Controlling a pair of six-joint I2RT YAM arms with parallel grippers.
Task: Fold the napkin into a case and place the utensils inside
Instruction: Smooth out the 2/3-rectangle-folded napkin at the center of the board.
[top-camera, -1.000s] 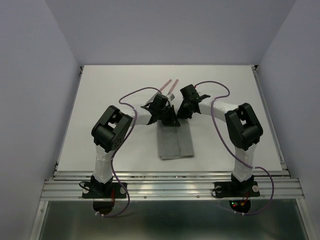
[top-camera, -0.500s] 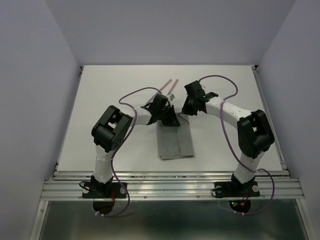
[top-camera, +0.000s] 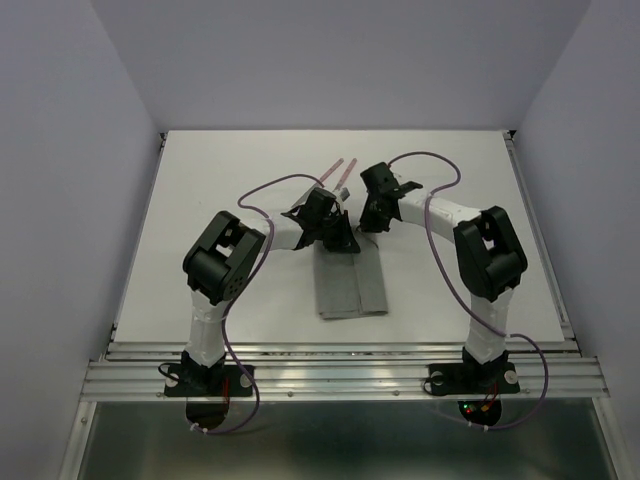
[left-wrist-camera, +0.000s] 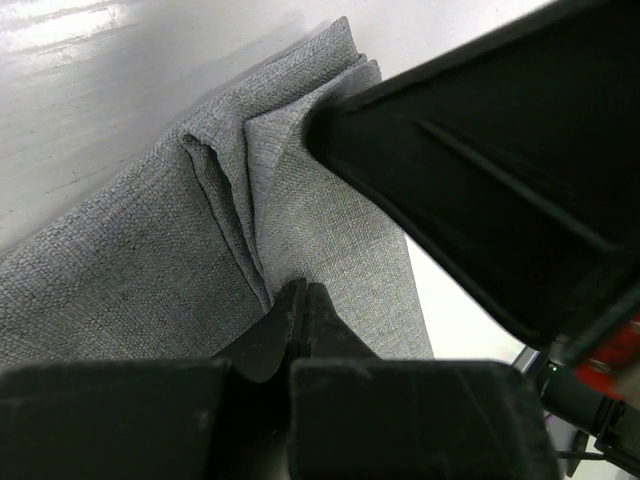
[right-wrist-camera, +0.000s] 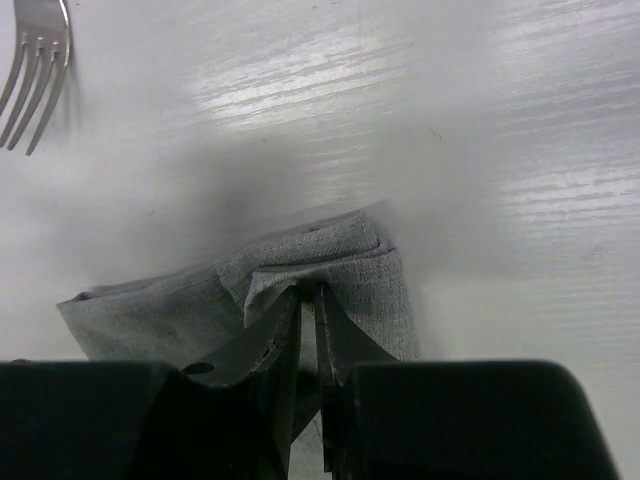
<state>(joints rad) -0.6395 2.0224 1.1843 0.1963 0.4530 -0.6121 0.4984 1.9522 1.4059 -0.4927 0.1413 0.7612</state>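
One grey napkin (top-camera: 350, 285), pinched in two spots, and two utensils (top-camera: 340, 172) just past it.
The napkin lies folded long and flat in the middle of the white table (top-camera: 220, 200). The left gripper (left-wrist-camera: 298, 300) is squeezed tight on a fold at the far end. The right gripper (right-wrist-camera: 305, 300), just beside it, nips the top layer there. The utensils have pink handles and lie side by side. One is a fork (right-wrist-camera: 35, 70).

White tabletop (top-camera: 210, 210) (faint glare), pale lilac walls (top-camera: 330, 60) on three sides, aluminium rails (top-camera: 340, 372) nearest.
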